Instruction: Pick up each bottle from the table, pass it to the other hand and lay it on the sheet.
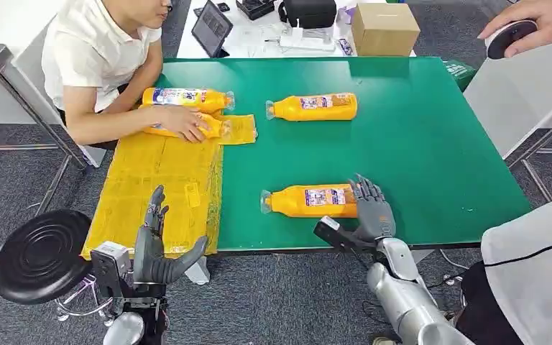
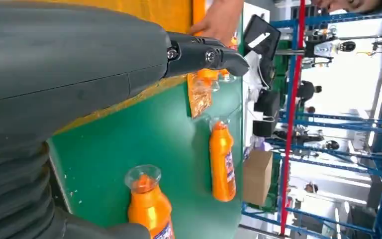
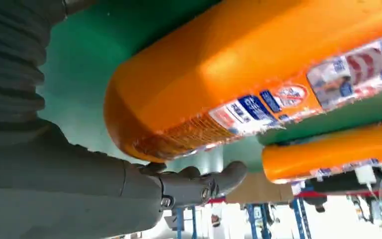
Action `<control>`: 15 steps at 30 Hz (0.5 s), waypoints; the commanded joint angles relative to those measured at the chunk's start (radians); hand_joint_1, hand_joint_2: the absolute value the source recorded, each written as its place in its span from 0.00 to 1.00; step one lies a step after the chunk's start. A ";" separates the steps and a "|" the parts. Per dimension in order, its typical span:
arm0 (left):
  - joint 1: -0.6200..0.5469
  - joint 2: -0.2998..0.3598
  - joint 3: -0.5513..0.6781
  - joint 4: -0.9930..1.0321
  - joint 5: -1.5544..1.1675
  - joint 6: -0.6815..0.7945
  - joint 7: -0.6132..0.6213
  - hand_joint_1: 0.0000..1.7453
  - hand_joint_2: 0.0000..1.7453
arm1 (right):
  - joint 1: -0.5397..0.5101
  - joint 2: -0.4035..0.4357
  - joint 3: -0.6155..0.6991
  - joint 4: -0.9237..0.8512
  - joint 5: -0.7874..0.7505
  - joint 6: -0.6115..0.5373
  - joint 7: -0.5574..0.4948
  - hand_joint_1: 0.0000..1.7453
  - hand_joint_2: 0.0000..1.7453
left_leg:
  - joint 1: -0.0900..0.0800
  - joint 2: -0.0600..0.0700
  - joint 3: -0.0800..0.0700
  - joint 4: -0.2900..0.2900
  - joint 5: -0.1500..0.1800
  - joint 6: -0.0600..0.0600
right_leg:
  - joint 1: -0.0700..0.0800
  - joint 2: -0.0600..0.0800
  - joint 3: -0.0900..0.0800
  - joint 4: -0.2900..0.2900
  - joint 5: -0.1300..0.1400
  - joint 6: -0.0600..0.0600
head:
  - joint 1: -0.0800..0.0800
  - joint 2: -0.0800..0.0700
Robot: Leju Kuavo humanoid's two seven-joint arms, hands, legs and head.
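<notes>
My right hand (image 1: 371, 210) fingers spread at the base of the near bottle (image 1: 309, 200), lying crosswise, cap leftward, label unreadable, near table (image 1: 417, 144) edge, my left hand (image 1: 157, 248) open, empty, beside sheet (image 1: 158, 180)

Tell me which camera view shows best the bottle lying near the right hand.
The head view: the near bottle shows whole there, lying on the green table with its base at the right hand. The right wrist view shows its base and label very close; the left wrist view shows its cap end.
</notes>
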 commanded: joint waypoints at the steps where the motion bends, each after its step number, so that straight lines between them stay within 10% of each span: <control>1: -0.065 0.004 -0.024 0.097 0.004 -0.001 0.022 0.00 1.00 | -0.141 -0.007 0.125 0.177 0.047 0.045 0.083 0.00 1.00 | 0.000 0.001 0.003 -0.001 0.000 -0.001 | 0.000 0.000 0.002 -0.001 0.000 -0.001 | 0.000 0.000; 15: -0.065 0.006 -0.024 0.090 -0.003 0.001 0.043 0.00 1.00 | -0.181 -0.006 0.140 0.216 0.070 0.187 0.235 0.00 1.00 | 0.000 0.000 0.005 -0.001 0.000 -0.001 | 0.000 -0.001 0.004 0.000 0.000 -0.001 | 0.000 0.000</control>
